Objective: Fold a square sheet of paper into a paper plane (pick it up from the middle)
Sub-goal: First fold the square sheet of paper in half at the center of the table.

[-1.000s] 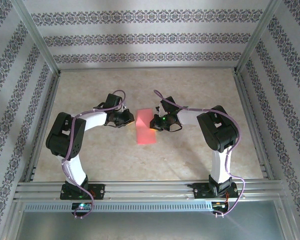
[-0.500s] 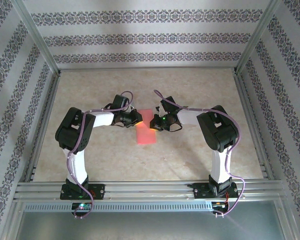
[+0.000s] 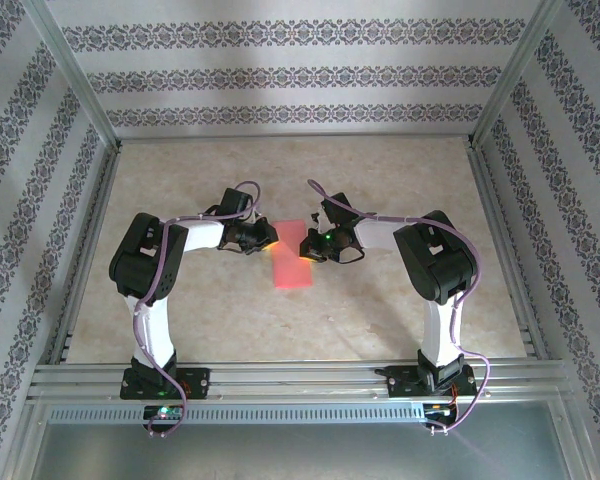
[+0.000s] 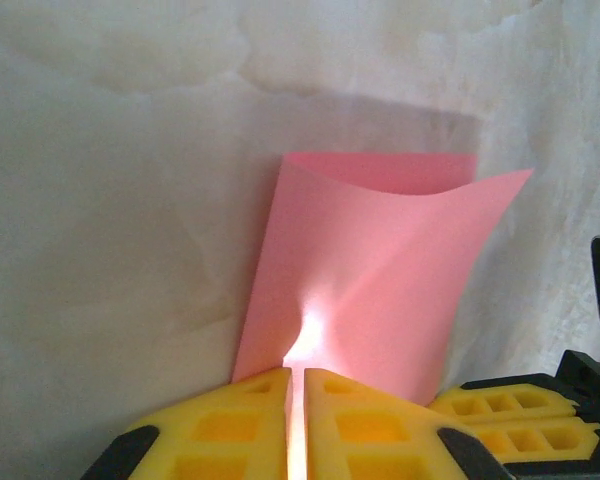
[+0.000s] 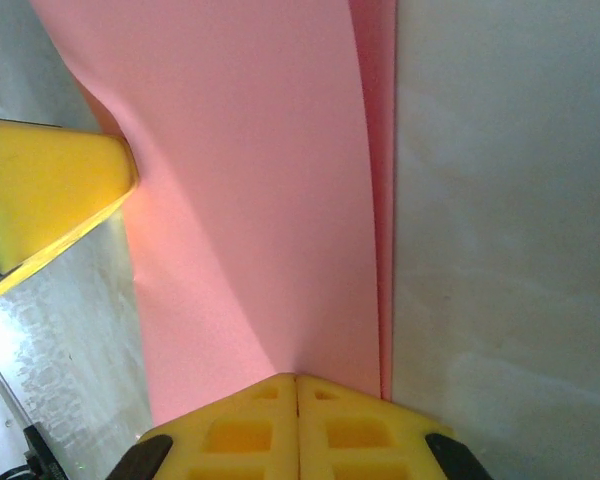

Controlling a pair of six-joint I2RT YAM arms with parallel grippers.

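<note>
The marbled beige table (image 3: 380, 180) spreads out inside a metal-framed booth with patterned walls (image 3: 280, 75). Two black-and-white jointed arms bend in toward its middle, the left arm (image 3: 155, 260) and the right arm (image 3: 430, 255) almost meeting there. Between them lies the thin pink-red sheet of paper (image 3: 292, 262), doubled over into a long rectangle, its lower layer flat on the table and its upper layer bowed up off it (image 4: 370, 280). The left gripper (image 4: 296, 375), with yellow-padded fingers, is pinched tight on the sheet's left edge, only a glowing sliver showing between the pads. The right gripper (image 5: 297, 380) is likewise squeezed closed on the opposite edge, the paper (image 5: 250, 200) running straight into its tips.
</note>
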